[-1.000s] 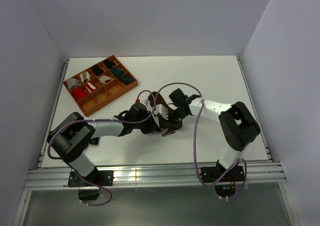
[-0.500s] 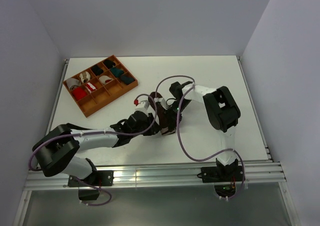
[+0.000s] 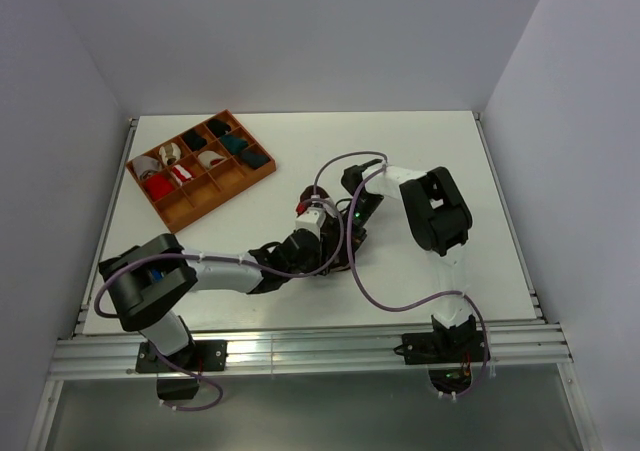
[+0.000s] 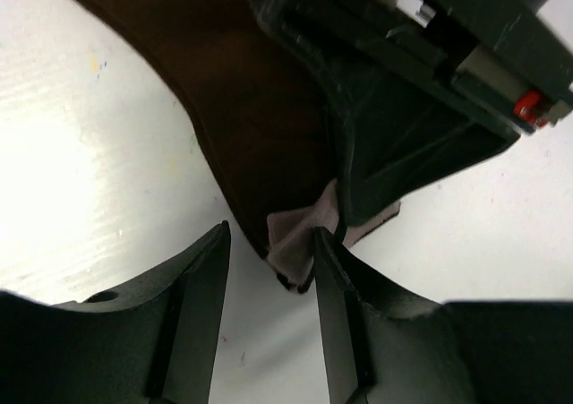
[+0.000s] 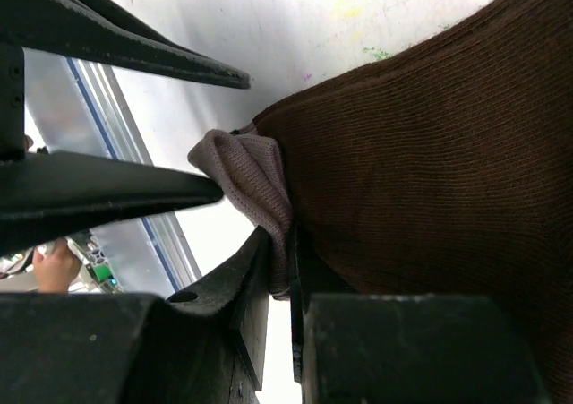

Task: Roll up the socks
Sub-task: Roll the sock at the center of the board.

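The socks (image 4: 251,90) are dark brown with a pale pinkish cuff (image 4: 300,243), and lie on the white table in the left wrist view. My right gripper (image 5: 279,274) is shut on that cuff (image 5: 255,184), with the brown fabric (image 5: 421,153) spreading away from it. My left gripper (image 4: 269,243) is open; the cuff tip lies between its fingertips, close against the right finger (image 4: 340,314). In the top view both grippers meet mid-table, the left gripper (image 3: 322,249) beside the right gripper (image 3: 345,233), and the socks are mostly hidden under them.
An orange compartment tray (image 3: 225,199) with red, white, teal and dark sock bundles stands at the back left. A purple cable (image 3: 370,291) loops over the table near the right arm. The table's metal front rail (image 3: 320,351) runs along the near edge.
My left gripper has opened and let go of the socks, and its arm has reached further right. The right arm has folded in, staying shut on the cuff.
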